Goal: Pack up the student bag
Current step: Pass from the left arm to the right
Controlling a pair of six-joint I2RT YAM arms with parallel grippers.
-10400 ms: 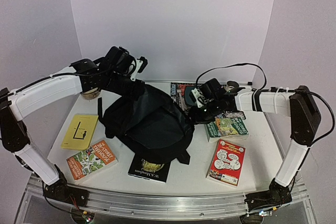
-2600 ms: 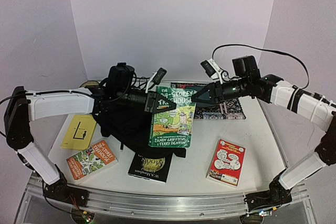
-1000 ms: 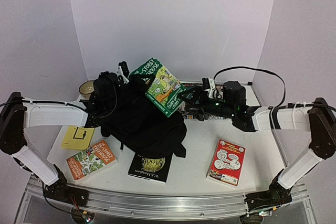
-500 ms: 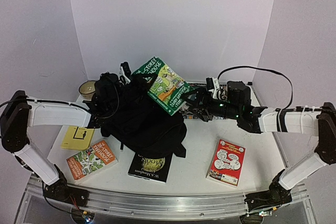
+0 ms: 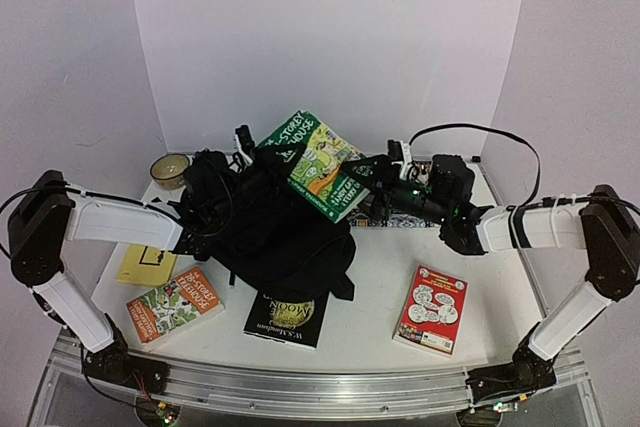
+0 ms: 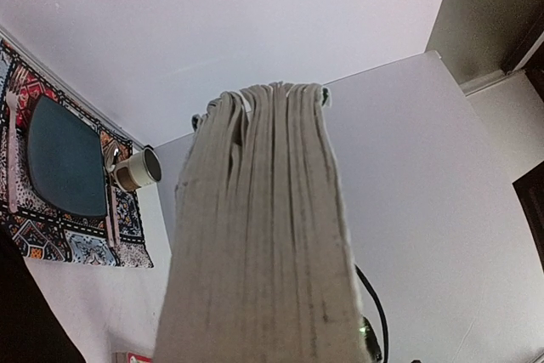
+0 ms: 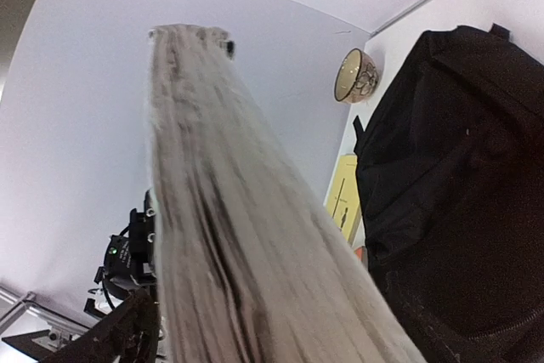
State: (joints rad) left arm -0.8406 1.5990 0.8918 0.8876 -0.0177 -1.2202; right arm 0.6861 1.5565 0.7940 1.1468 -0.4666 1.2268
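left claw [image 5: 252,147] is seen clenched on the far-left corner of a green book [image 5: 318,162], and the book is held tilted in the air by it. right claw [image 5: 366,173] is placed against the near-right edge of the same book; whether it is clenched or released cannot be told, since its fingers are hidden. from each wrist camera only the book's page edges are shown, filling the middle of the view. the student bag [image 5: 275,237], black and soft, is laid on the table [image 5: 380,272] left of centre, under the raised book. a bowl [image 5: 169,169] is placed at the far left. a yellow book [image 5: 145,263] and an orange book [image 5: 175,303] are laid at the near left, a black book [image 5: 285,318] is partly covered by the bag's near edge, and a red book [image 5: 429,309] is laid at the near right.
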